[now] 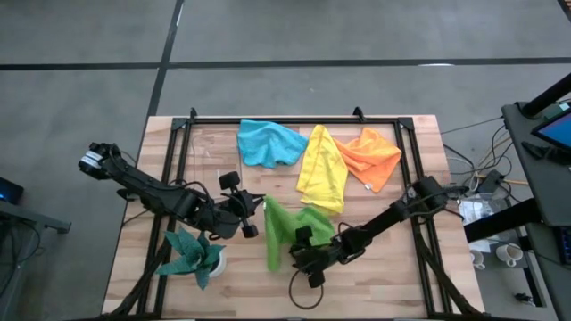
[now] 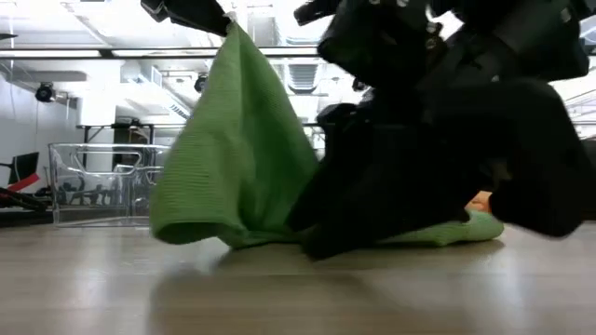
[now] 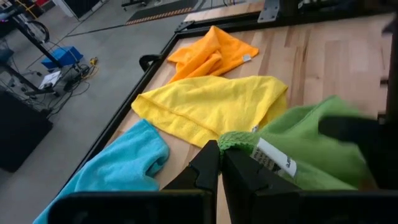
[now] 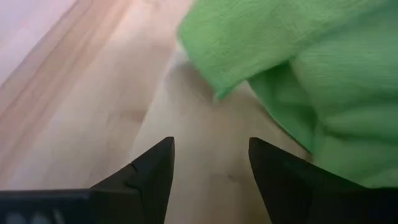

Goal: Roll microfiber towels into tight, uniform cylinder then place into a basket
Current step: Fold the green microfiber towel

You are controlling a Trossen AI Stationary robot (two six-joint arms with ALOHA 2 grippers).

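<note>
You are at the laying-out step, before any rolling: the lime green towel point(image 1: 290, 230) is lifted by 1 corner in the left gripper point(image 3: 219, 163), whose fingers are clamped shut on that corner beside the white label, so the cloth hangs up in a peak in the low view while its lower edge rests on the table point(image 1: 393, 276). The right gripper point(image 4: 210, 163) sits low at the towel's near edge, jaws apart with nothing between them, only bare wood.

The other 3 towels lie flat toward the far side: blue point(image 1: 268, 143), yellow point(image 1: 323, 169), orange point(image 1: 373, 156), the yellow overlapping the orange. The basket point(image 2: 98, 181) stands far behind, well apart from the green cloth.

Next, you probably need the right gripper to take a free corner so both arms can stretch the towel flat; watch for folds bunching under it.
</note>
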